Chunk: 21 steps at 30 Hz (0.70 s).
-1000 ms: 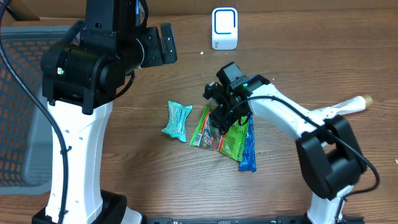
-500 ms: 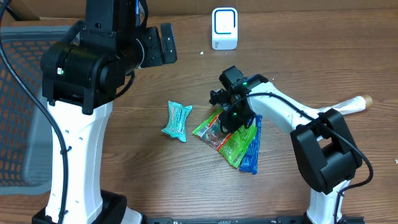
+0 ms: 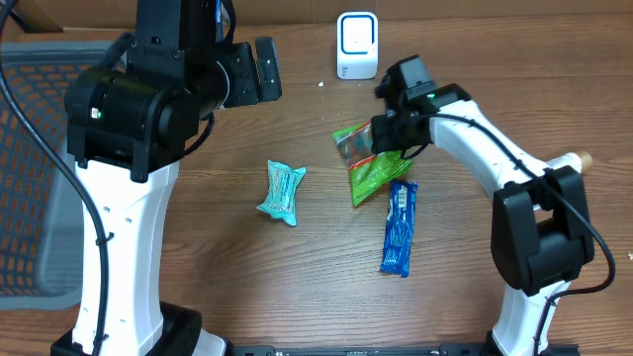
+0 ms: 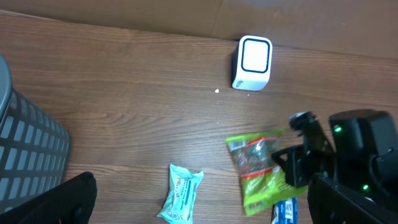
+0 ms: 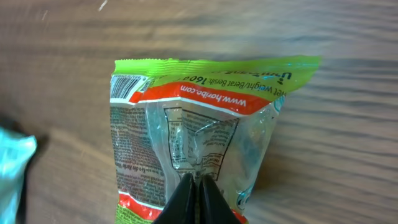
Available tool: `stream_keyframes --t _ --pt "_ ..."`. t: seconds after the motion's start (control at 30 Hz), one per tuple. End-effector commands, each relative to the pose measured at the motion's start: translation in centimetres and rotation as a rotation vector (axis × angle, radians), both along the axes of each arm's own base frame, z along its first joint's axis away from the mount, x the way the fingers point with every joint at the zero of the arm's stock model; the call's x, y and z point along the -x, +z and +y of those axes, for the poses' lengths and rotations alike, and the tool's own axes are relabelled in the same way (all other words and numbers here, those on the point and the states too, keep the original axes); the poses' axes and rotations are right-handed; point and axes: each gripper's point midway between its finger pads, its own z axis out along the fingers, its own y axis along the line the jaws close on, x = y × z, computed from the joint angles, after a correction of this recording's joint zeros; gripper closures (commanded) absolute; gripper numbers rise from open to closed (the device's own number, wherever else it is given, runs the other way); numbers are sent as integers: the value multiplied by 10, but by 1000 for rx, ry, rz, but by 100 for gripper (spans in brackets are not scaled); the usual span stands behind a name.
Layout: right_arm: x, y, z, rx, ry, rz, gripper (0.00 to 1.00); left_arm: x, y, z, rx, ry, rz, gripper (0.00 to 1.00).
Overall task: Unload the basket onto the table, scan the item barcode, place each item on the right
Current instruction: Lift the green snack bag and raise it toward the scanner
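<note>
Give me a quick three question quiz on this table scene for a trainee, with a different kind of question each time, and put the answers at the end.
1. Multiple choice: which item does the right hand grip?
A. the teal packet
B. the green snack bag
C. the blue bar
2. True or false: the left hand is shut.
3. Short answer: in the right wrist view, at which corner of the held bag does the barcode show?

Key:
1. B
2. False: its jaws stand open and hold nothing.
3. Upper left
</note>
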Motion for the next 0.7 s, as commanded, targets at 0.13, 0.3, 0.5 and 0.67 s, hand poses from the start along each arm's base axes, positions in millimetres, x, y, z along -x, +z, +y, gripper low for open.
stream_keyframes --t 0.13,0.3,0.5,0.67 --pt "-3 -20 -11 1 -83 68 12 3 11 4 -12 -1 -36 0" --pt "9 -28 -2 -40 -16 110 0 3 11 4 -12 -1 -36 0" --pt "25 -50 -1 -48 58 134 1 3 11 4 -12 -1 -36 0" --pt "37 -63 2 -70 114 141 9 3 11 4 -12 -1 -36 0"
